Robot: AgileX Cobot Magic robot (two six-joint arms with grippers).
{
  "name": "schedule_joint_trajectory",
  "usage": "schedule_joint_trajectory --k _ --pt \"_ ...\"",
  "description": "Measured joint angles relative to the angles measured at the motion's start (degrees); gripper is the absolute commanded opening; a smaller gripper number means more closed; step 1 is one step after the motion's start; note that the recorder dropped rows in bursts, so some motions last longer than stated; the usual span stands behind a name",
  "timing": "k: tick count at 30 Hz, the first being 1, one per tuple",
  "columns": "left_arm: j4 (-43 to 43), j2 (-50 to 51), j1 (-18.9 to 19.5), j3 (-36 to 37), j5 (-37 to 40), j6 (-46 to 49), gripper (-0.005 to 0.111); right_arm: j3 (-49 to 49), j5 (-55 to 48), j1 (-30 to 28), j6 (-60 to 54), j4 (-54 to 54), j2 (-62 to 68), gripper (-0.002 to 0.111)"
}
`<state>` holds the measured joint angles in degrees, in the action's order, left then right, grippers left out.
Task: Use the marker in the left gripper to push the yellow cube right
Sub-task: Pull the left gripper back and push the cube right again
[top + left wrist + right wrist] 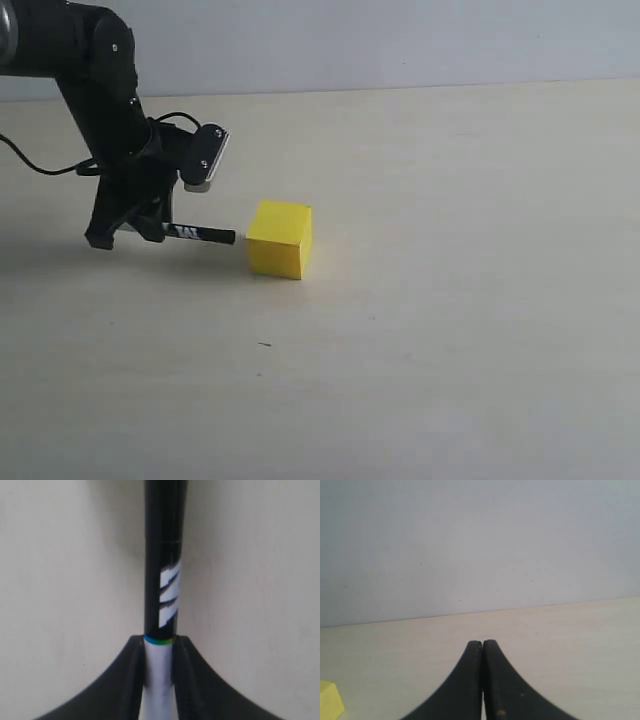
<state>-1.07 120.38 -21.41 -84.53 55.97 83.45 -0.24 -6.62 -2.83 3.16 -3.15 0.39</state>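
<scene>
The yellow cube (280,239) rests on the pale table left of centre; one corner of the yellow cube (330,698) shows in the right wrist view. My left gripper (160,229) is shut on the marker (203,235), which lies almost level and points right. Its black tip ends a small gap short of the cube's left face. In the left wrist view the marker (163,580) runs straight out from my left gripper (159,642), white barrel between the fingers, black labelled part beyond. My right gripper (482,644) is shut on nothing and stays outside the exterior view.
The cream table (450,300) stretches right of and in front of the cube. A pale wall (400,40) closes the far edge. A tiny dark speck (264,345) lies on the table in front of the cube. A black cable (40,165) trails left of the arm.
</scene>
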Motion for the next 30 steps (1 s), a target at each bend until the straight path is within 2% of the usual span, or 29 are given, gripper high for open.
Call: schedule_joint_trajectory --k 6,17,30 --pt "-3.0 0.0 -3.9 -0.1 0.4 -2.4 0.000 0.0 0.0 0.0 0.0 0.0 0.0 0.000" --pt "-2.2 0.1 -2.6 -0.5 2.4 -13.7 0.000 0.0 0.0 0.0 0.0 0.0 0.0 0.000" --pt "-1.4 0.2 -2.6 -0.5 -1.0 -15.4 0.000 0.0 0.0 0.0 0.0 0.0 0.0 0.000"
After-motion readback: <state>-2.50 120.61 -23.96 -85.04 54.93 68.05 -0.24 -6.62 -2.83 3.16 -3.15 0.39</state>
